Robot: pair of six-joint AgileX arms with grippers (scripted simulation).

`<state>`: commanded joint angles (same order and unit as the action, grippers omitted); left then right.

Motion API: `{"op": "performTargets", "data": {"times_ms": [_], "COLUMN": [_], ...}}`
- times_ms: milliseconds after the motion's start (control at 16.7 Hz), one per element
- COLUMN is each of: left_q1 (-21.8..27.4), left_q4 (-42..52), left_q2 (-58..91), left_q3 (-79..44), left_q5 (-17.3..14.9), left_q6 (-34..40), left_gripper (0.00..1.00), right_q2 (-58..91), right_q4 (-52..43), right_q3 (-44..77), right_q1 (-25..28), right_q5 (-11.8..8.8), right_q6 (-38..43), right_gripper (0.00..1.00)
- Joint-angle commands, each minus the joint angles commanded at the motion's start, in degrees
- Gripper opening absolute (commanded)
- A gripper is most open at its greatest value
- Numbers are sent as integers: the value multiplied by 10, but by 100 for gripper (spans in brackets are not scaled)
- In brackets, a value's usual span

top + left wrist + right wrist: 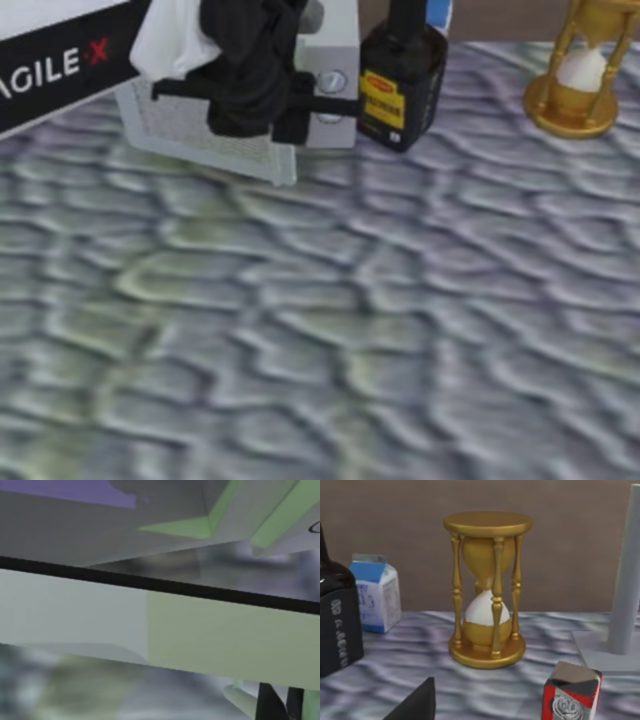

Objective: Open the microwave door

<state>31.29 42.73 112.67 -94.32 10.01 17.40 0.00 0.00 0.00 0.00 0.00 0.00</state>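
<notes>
Up at the tabletop's far left edge, the left gripper hung over the microwave door, which stood swung out from the box; whether its fingers gripped anything could not be told. A dark bottle stood just beside.

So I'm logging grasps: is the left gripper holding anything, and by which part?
Cannot be told: the left gripper sits over the microwave door, its contact hidden.
</notes>
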Motion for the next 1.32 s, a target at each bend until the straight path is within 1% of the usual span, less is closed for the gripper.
{"op": "performTargets", "data": {"times_ms": [1080,1200,1320], "left_q1": [0,3,0], "left_q4": [0,-1,-8], "left_q2": [0,0,-11], "left_q3": [0,2,15], "left_q5": [0,-4,-10], "left_q6": [0,1,-13], "left_gripper": [0,0,0], "right_q2": [0,0,0], "right_q4": [0,0,0], "right_q3": [0,0,0], "right_q1": [0,0,0], "right_q5": [0,0,0], "right_q6": [0,0,0], "right_gripper": [100,100,100]}}
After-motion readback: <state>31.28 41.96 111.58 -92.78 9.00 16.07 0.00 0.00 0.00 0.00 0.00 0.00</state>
